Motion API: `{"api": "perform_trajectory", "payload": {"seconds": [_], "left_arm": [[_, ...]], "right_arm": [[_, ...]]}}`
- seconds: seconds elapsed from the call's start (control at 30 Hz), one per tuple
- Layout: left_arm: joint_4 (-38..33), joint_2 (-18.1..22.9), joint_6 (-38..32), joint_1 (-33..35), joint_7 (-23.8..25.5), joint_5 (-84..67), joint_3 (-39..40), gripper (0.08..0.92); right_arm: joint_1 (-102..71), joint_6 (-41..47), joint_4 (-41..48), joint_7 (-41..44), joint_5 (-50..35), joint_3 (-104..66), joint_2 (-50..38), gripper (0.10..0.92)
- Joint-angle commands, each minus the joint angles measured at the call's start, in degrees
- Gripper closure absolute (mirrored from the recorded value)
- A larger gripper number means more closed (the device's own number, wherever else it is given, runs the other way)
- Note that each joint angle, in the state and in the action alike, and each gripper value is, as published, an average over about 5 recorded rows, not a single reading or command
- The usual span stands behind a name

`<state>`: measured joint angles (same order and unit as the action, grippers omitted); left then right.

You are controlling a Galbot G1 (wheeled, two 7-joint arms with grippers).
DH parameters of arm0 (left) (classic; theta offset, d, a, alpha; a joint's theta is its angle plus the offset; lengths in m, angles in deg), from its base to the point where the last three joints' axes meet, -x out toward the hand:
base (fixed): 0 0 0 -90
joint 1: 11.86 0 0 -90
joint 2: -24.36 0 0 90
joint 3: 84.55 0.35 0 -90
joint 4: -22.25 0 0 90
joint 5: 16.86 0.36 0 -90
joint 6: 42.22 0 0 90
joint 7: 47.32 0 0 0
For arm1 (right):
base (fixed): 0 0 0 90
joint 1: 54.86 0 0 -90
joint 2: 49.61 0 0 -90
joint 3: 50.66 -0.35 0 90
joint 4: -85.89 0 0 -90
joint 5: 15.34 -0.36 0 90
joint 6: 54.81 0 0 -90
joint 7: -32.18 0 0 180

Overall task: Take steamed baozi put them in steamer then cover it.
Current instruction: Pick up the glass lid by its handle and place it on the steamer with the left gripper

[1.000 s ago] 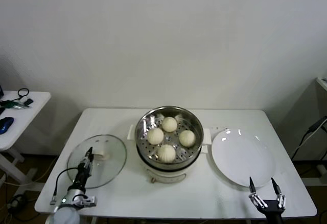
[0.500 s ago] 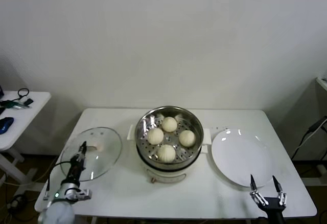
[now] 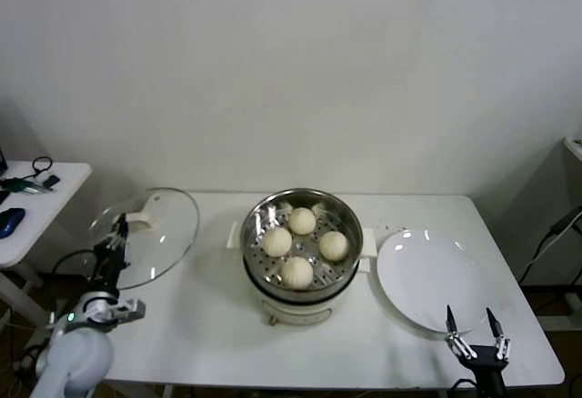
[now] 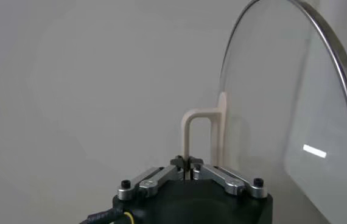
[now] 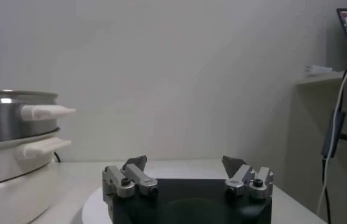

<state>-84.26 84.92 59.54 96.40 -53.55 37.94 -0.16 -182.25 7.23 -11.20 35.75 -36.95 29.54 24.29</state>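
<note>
Several creamy-white baozi (image 3: 296,272) lie on the perforated tray of the shiny steamer (image 3: 351,226) at mid-table. The clear glass cover (image 3: 155,233) hangs tilted in the air off the table's left edge. My left gripper (image 3: 118,231) is shut on its cream handle. In the left wrist view the gripper (image 4: 187,163) pinches the handle (image 4: 199,129), and the cover (image 4: 295,122) stands on edge beyond it. My right gripper (image 3: 473,322) waits open at the table's front right, over the plate's near edge. The right wrist view shows that gripper (image 5: 185,165) with nothing between its fingers and the steamer (image 5: 9,115) to one side.
A flat white plate (image 3: 427,275) lies to the right of the steamer. A small side table (image 3: 45,200) with cables and a blue object stands at far left. A plain wall runs behind the table.
My left gripper has closed on the cover's handle and lifted the cover off the table, carrying it up and to the left and tilting it. The right arm has barely moved.
</note>
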Motion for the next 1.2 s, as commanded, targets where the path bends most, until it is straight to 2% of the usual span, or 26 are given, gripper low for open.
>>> {"api": "perform_trajectory", "payload": {"seconds": [0.03, 0.23, 0.4, 0.63, 0.8, 0.97, 1.2], "left_arm": [[-10.0, -4.0, 7.8, 1.4, 5.2, -5.3, -0.8, 0.868], [-18.5, -3.1, 13.6, -1.2, 7.4, 2.7, 8.8, 0.868], [-20.3, -0.3, 21.2, -7.1, 11.1, 12.5, 22.1, 0.868], [-18.9, 5.5, 28.7, -14.7, 18.5, 23.5, 37.2, 0.868], [-16.3, 12.3, 30.6, -17.6, 22.8, 31.0, 45.7, 0.868], [-12.8, 17.9, 31.0, -17.6, 23.9, 34.3, 50.0, 0.868], [-6.3, 23.5, 31.0, -19.0, 22.8, 35.9, 51.3, 0.868]], "right_arm": [[1.2, 0.0, 0.5, -0.5, 1.3, 0.3, 0.3, 0.203], [1.9, -1.6, 1.6, -0.3, 1.6, 1.0, 0.5, 0.203], [2.3, -1.9, 2.0, -0.5, 1.5, 1.2, 0.7, 0.203], [2.8, -1.8, 2.2, -0.5, 1.7, 1.4, 0.9, 0.203], [2.9, -1.8, 2.4, -0.6, 1.5, 1.4, 0.8, 0.203], [2.7, -2.1, 2.3, -0.6, 1.3, 1.5, 0.7, 0.203], [2.6, -2.6, 2.4, -0.7, 1.1, 1.4, 0.6, 0.203]]}}
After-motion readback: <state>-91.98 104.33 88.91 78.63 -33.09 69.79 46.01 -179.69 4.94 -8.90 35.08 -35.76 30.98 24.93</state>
